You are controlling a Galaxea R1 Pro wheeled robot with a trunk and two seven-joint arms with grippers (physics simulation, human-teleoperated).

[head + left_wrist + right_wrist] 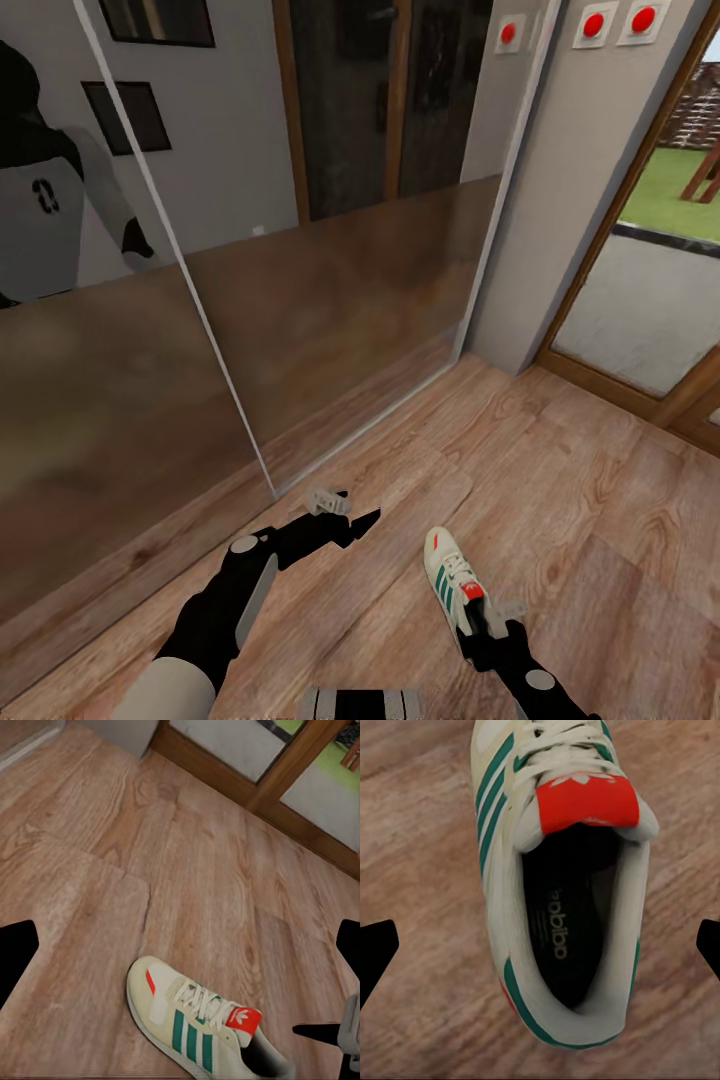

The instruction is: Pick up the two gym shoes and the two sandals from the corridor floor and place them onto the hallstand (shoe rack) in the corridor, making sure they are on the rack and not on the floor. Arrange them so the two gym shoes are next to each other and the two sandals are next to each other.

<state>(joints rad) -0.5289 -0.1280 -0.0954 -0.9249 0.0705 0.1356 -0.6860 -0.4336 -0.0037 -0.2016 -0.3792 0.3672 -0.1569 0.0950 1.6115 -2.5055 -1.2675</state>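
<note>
— Sneaker point(452, 583) position, please.

— One gym shoe lies upright on its sole on the corridor floor point(600, 500). It is white with green side stripes and a red-orange tongue tab. Its toe points toward the mirrored sliding door point(330, 330), its heel toward the robot. It sits well apart from that door and from the wood-framed glass door point(640, 300).

— Right claw point(487, 628)?

— It sits just above the sneaker's heel. In the right wrist view the shoe's opening lies directly below, between two dark fingertips point(376, 952) set wide on either side. Fingers spread, nothing gripped. Whether they touch the shoe, I cannot tell.

— Left claw point(352, 515)?

— It hovers over the floor between the mirrored door and the sneaker, apart from both. Its fingers stand wide and empty. The left wrist view looks across the planks at the same sneaker, with the right claw's tip beside the heel.

— Anything else noted?

— Robot's reflection point(40, 200) shows in the mirrored door. Two red round buttons point(595, 22) are mounted on the grey wall point(570, 200) above the sneaker's far side.
</note>
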